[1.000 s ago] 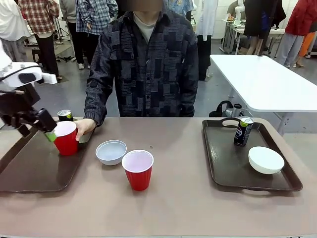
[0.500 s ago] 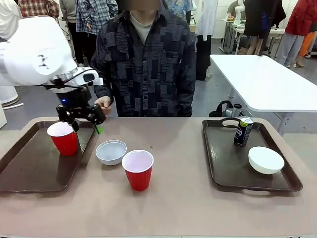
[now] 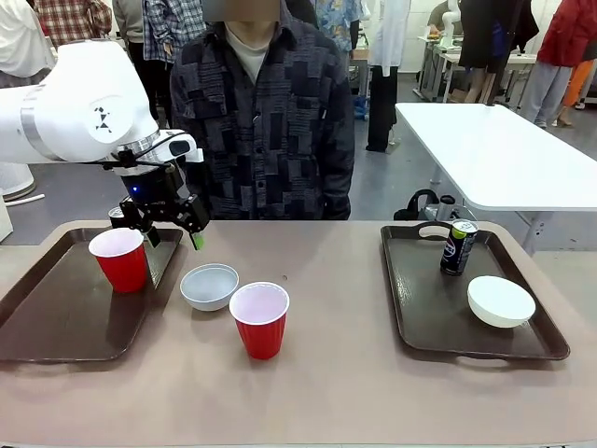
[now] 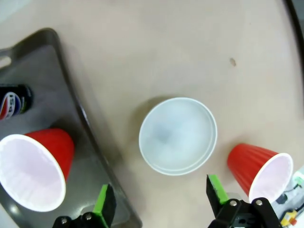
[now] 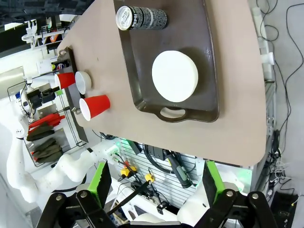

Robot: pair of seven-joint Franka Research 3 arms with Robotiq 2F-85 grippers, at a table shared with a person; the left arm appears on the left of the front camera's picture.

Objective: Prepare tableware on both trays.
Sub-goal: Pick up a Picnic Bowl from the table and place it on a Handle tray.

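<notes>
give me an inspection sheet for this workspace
surface: tan table, no spills seen
job's things: left tray holds the left cup and left can; right tray holds the right can and right bowl; loose bowl and loose cup stand on the table between the trays
clutter: one small dark speck on the table
hands: left hand open, empty, over the loose bowl; right hand open, empty, high above the table
cables: loose cables on the floor beside the table
surroundings: person at the far side; white table behind
</notes>
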